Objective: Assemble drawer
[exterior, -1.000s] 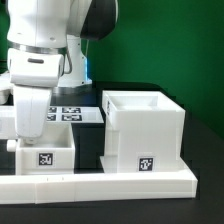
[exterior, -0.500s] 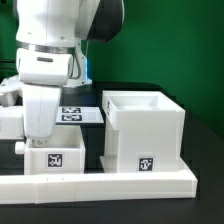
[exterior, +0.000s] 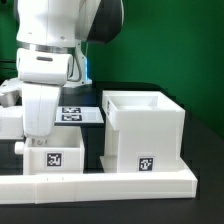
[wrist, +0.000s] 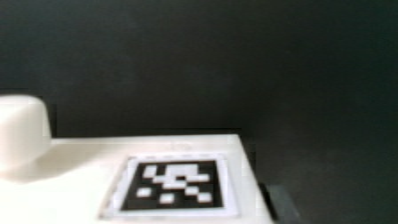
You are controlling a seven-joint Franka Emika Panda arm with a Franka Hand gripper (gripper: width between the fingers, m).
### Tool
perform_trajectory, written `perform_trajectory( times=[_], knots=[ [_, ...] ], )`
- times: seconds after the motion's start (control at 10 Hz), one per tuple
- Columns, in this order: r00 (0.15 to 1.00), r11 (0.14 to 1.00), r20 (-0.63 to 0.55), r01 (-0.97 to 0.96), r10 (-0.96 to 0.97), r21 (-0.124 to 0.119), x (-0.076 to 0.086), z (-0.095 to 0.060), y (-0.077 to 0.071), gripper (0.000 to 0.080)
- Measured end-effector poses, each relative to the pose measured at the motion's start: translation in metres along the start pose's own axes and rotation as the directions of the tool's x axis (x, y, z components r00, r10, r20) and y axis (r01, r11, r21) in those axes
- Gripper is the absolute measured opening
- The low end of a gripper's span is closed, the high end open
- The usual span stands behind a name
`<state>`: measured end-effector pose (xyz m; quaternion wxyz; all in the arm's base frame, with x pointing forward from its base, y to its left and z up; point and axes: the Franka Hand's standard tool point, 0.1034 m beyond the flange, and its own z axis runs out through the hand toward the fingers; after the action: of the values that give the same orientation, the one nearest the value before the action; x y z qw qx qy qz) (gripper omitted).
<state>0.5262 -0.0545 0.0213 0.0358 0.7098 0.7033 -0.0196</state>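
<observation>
claw (exterior: pixel 35 143), spread unclear, sits at top edge of drawer (exterior: pixel 55 160), casing (exterior: pixel 145 125) just beside.

The gripper (exterior: pixel 41 141) has its fingertips hidden behind the drawer (exterior: pixel 57 158) wall; the wrist view's marker tag (wrist: pixel 175 187) is blurred.

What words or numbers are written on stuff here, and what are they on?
No words, letters or numbers can be read anywhere.
There are only black-and-white square patterns, which are not text:
drawer front: one pattern square.
casing front: one pattern square.
marker board: several pattern squares.
wrist view: one blurred tag on a white part.
</observation>
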Motion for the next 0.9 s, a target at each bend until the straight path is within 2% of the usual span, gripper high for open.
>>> perform_trajectory(
  times=[0.4, 0.9],
  knots=[
    [1.000, 1.000, -0.004, -0.005, 0.005, -0.019, 0.008, -0.003, 0.016, 0.0047],
    [0.999, 0.999, -0.006, -0.033, 0.033, -0.011, 0.010, -0.002, 0.015, 0.0047]
  ],
)
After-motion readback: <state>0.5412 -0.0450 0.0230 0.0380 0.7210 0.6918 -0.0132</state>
